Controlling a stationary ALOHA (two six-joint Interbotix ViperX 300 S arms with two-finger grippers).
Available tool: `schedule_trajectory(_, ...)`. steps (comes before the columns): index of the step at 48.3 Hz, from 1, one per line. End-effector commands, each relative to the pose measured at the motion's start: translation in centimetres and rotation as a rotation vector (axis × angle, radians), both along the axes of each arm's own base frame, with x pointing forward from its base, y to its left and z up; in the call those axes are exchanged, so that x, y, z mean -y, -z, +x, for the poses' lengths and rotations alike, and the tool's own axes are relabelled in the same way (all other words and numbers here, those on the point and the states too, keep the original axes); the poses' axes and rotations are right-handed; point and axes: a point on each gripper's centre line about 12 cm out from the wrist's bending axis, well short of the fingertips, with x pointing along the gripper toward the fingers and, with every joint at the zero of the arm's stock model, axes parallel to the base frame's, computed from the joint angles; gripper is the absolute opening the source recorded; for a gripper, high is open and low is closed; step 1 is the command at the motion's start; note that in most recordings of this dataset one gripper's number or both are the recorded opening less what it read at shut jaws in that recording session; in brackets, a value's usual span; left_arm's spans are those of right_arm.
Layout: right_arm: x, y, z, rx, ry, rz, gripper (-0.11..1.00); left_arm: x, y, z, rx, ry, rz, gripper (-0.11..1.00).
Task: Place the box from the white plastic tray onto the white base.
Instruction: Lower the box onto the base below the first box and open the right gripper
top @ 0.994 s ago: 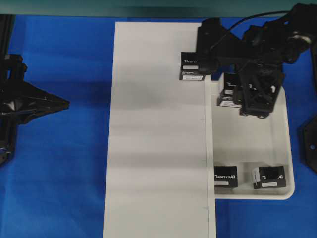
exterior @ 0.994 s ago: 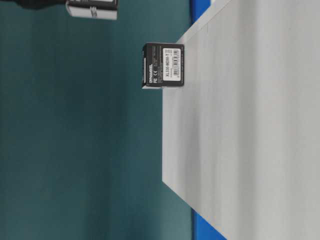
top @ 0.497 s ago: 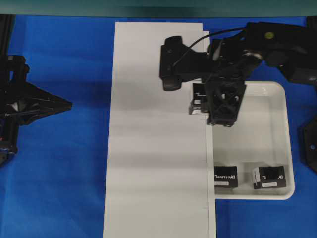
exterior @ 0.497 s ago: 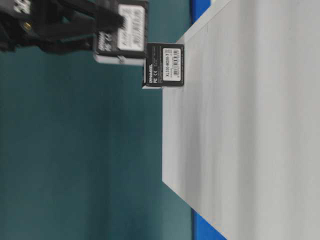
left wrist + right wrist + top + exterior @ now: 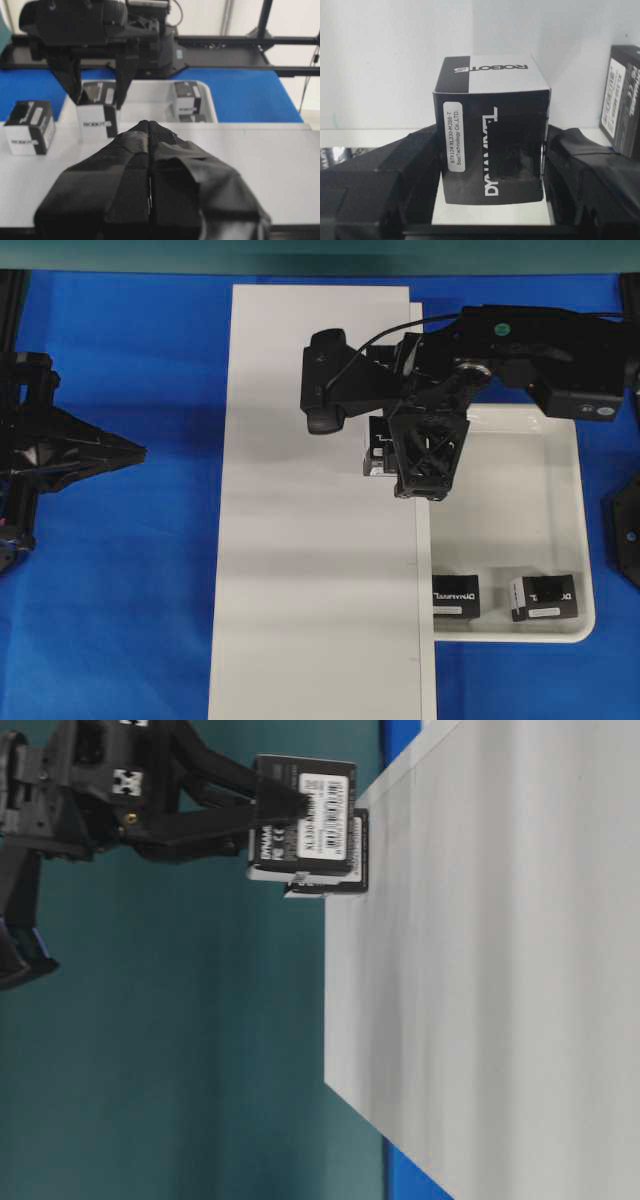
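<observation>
Bench: blue surface carrying everything; the white base and the tray lie on it side by side.
White base: long flat board down the middle of the overhead view, mostly bare; its right edge runs just beside the tray.
White plastic tray: rimmed, round-cornered, right of the base; two boxes left in tray sit in its near end.
Right arm: reaches in from the far right across the tray's far corner to the base's right edge.
Left hand: parked well apart at the left, fingers pressed together, holding nothing.
Right hand: clamped on the box from both sides, pads on its black flanks.
Box: carried in the right hand, label strip toward the wrist camera; in the table-level view it hangs at the left edge of the base, seemingly a little above the board.
Placed box: already standing on the base, just beside the carried one; in the table-level view the two overlap, so whether they touch I cannot tell.
Step in hand: lowering the box onto the base, judging by its position over the board.
Doing it well: bring it straight down so the bottom face lands flat, keep it fully inside the right edge, let go only once it rests.
In the way: the placed box is the close neighbour; a sideways drift could nudge it. The tray rim lies near on the right.
</observation>
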Motion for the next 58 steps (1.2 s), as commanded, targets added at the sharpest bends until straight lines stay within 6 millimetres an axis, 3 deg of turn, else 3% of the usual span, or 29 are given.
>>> schedule_trajectory(1, -0.1, 0.8, 0.4, -0.003, -0.017, -0.004, 0.58, 0.1, -1.1, 0.2, 0.031, 0.003, -0.002, -0.07)
schedule_trajectory(27, 0.3, 3.3, 0.3, -0.020, -0.017, -0.007, 0.58, 0.6, -1.1, 0.1, 0.026, 0.025, 0.000, -0.07)
schedule_trajectory(58, 0.5, 3.8, 0.3, -0.032, -0.003, -0.003, 0.58, 0.6, -1.1, 0.1, 0.026, 0.025, 0.000, -0.07)
